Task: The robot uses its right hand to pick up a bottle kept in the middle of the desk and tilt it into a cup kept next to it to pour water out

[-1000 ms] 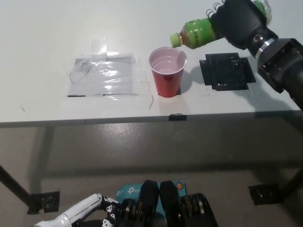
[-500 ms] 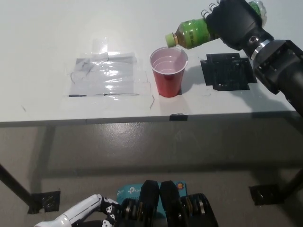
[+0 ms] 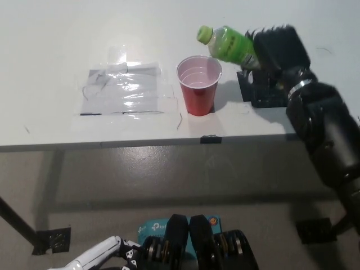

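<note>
1. We're looking down on the pale worktop (image 3: 50,62), and the black right robot hand (image 3: 277,49) is up over its far right part, fingers wrapped tight around a green bottle (image 3: 228,45).
2. The bottle is off the surface, lying close to level, its cap end pointing to picture left and tipped slightly upward — that cap sits just above and behind the far rim of the cup.
3. The red cup (image 3: 199,84) stands upright on the worktop just beside the bottle, its mouth open to us; the inside looks pale pinkish, and we can't tell whether any liquid is in it.
4. We see no stream between bottle and cup.
5. The bottle has a bright green label around its wall; how full it is, we can't say.
6. Under the robot hand lies a black taped square (image 3: 264,90), partly hidden by the wrist.
7. Left of the cup — a patch of clear, shiny tape (image 3: 121,90) stuck flat on the worktop.
8. The white left robot hand (image 3: 95,260) rests low at the bottom left, below the worktop edge; whether its fingers are spread or closed, we cannot tell.
</note>
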Motion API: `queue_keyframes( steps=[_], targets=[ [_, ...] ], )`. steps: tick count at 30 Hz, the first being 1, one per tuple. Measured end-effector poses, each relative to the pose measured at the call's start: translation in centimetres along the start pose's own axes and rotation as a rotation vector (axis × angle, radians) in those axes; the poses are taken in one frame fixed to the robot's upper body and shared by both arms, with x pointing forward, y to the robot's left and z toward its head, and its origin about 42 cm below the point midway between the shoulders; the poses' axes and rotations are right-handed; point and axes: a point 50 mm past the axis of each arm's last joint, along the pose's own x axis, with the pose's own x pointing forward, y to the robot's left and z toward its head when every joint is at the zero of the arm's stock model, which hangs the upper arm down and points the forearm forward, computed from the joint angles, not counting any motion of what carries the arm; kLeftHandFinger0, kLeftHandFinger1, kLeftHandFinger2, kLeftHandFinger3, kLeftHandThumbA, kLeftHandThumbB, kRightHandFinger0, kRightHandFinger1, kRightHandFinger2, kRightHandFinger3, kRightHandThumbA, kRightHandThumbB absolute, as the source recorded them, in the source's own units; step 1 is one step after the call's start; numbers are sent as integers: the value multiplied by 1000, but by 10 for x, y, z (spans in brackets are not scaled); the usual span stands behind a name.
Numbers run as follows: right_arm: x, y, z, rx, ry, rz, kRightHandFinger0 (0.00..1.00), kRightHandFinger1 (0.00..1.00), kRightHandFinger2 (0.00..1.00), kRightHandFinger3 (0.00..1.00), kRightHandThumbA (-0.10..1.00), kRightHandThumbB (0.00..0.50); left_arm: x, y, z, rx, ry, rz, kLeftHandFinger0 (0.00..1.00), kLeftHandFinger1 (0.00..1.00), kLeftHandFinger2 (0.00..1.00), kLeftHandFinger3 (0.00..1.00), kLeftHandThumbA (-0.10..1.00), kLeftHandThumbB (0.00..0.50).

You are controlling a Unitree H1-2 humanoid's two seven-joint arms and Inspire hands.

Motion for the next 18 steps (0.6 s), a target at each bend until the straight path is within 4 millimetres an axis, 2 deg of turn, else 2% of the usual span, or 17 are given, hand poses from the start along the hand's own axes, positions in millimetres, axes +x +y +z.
queue_keyframes(
  steps=[1, 2, 3, 5, 7, 12, 18],
  targets=[
    [-1, 2, 1, 24, 6, 3, 0, 6, 48, 430, -100, 0, 0, 0, 0, 0, 0, 0, 876, 773, 796, 982, 983, 430],
    [-2, 6, 2, 79, 22, 13, 0, 0, 52, 433, -100, 0, 0, -1, 0, -2, 1, -1, 879, 773, 794, 980, 985, 434],
    [-3, 9, 1, 125, 37, 19, 0, 13, 79, 442, -100, 0, 0, -1, -1, -3, 2, -1, 883, 773, 793, 982, 979, 417],
    [-5, 13, 0, 200, 60, 26, 40, 125, 233, 434, -100, 14, 0, -1, -1, -4, 4, -2, 879, 771, 787, 979, 985, 404],
    [-8, 19, -2, 278, 83, 34, 40, 129, 229, 419, -100, 9, 0, -2, -2, -5, 5, -3, 876, 772, 786, 981, 981, 407],
    [-17, 35, -10, 473, 154, 48, 0, 19, 126, 406, -100, 0, 0, -3, -2, -6, 5, -4, 861, 763, 782, 982, 981, 396],
    [-25, 52, -21, 694, 236, 39, 0, 0, 72, 407, -100, 1, -1, -4, -3, -10, 7, -6, 837, 756, 786, 982, 1000, 414]
  ],
)
